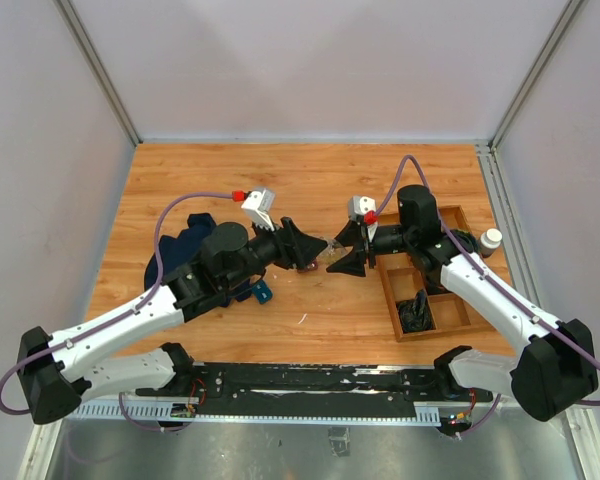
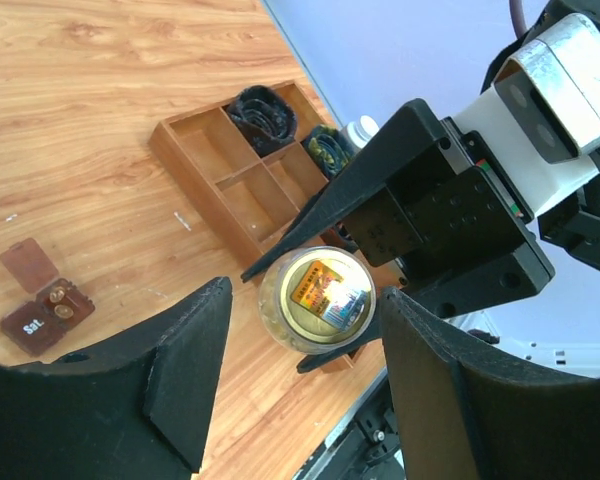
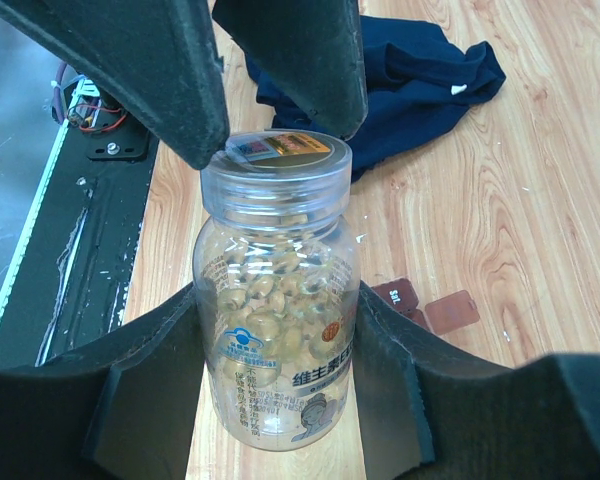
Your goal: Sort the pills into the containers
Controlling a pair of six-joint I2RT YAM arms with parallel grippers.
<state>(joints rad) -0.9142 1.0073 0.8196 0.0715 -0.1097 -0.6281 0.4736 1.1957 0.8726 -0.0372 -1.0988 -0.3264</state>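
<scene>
Two sets of fingers are seen facing each other over the middle of the tabletop [image 1: 220, 170], with a clear pill bottle [image 3: 275, 300] between them. The bottle is gripped around its body by the right fingers [image 3: 150, 390], which are closed against both of its sides, and it is held clear of the wood. Its long axis is laid along the line between the two arms. The base is turned toward the right wrist and the wide screw cap [image 2: 315, 297] is pointed at the left wrist, so the cap's orange and blue label is seen face-on by the left wrist camera. The left fingers [image 2: 180, 370] are spread open, one on each side of the cap; whether they touch it cannot be told. Most of the bottle's height is filled with pale yellow pills [image 3: 265, 290].

The small reddish-brown box [image 2: 45, 312] is laid flat on the tabletop below and to one side of the bottle, between the dark blue cloth [image 3: 400, 70] and the wooden tray [image 2: 205, 152], well apart from the tray. Its long axis is seen running on a slant in the left wrist view. One flap [image 2: 28, 265] is folded back open, and a couple of round brownish pills [image 2: 56, 302] are seen in the uncovered compartment. The rest of the box is shut under a lid marked in white letters. Dark bundles [image 2: 260, 108] are held in some of the tray's compartments, and a small white bottle [image 1: 490, 240] is stood just beside the tray.
</scene>
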